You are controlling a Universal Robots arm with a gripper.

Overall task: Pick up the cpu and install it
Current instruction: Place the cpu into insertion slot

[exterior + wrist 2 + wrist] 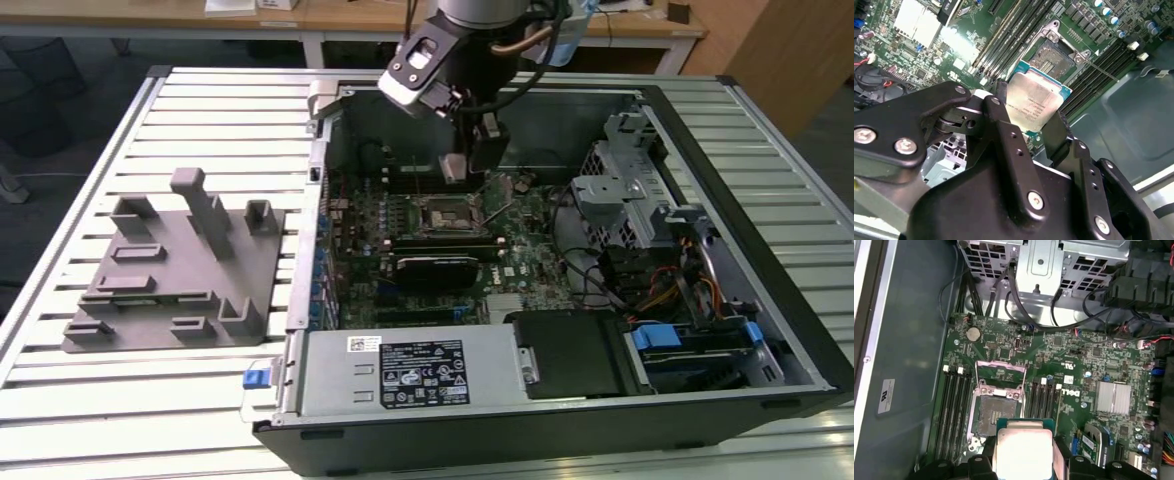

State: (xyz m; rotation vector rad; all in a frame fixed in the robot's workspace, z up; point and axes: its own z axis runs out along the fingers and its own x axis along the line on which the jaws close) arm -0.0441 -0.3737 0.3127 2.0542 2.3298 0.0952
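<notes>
As the hand (1029, 112) clamps the cpu (1038, 97) by opposite edges, likely to keep it flat, the chip hangs above the open socket (995, 415) inside the computer case (561, 440) on the bench (200, 100).

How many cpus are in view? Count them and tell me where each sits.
1. The cpu is clamped in the gripper, held above the motherboard near the empty socket. The arm hides part of the case, so another could be hidden.
</notes>
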